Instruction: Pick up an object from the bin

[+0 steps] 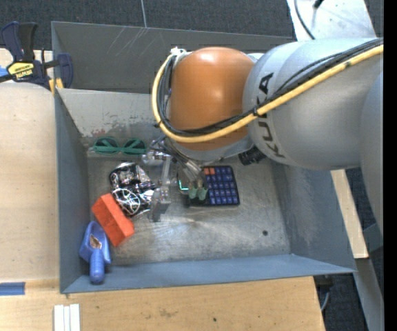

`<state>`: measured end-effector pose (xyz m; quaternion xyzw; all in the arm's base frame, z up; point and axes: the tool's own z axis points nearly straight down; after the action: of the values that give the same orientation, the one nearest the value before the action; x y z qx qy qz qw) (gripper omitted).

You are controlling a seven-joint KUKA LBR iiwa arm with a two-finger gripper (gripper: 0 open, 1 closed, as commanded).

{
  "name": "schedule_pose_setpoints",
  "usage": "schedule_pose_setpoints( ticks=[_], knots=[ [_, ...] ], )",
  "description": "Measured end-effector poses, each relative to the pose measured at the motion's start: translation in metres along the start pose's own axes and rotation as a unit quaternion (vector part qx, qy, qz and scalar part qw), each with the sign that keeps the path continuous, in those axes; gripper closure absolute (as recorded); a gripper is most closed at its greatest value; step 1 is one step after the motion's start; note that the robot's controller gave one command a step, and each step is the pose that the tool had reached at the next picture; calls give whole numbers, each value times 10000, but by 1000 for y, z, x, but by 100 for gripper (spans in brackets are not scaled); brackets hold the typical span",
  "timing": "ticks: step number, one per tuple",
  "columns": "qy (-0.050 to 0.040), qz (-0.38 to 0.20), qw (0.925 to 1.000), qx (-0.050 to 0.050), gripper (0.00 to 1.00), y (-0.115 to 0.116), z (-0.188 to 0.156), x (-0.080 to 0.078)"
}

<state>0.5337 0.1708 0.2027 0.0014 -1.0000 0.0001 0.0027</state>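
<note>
Orange arm cover point(209, 92) is hanging over the middle of the frame, hiding part of the gripper point(165, 188), so wide or narrow is not showing. The gripper is sitting between a black-and-white tangle point(131, 188) toward the frame's left and a blue-keyed calculator point(220, 185) toward its right. Dropping straight onto just one is looking wisest.

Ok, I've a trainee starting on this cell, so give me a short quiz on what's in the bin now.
1. True or false: the calculator lies on the view's right side of the gripper.
2. Which lies nearest the near-left corner of the bin? A) calculator B) blue thing C) black-and-white tangle
3. Fill in: the block beside the tangle is coloured ___.
Key: 1 true; 2 B; 3 orange.
</note>
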Motion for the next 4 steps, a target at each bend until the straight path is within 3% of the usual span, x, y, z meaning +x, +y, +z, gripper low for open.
schedule_pose_setpoints(
  ticks=[1,2,3,4],
  knots=[
    [-40,11,10000,-7,0,-1,-4,-2],
    [-82,-64,9999,-19,0,0,34,-3],
    [-178,483,9987,-45,100,8,123,8],
    [-178,485,9987,-45,100,8,123,8]
  ],
)
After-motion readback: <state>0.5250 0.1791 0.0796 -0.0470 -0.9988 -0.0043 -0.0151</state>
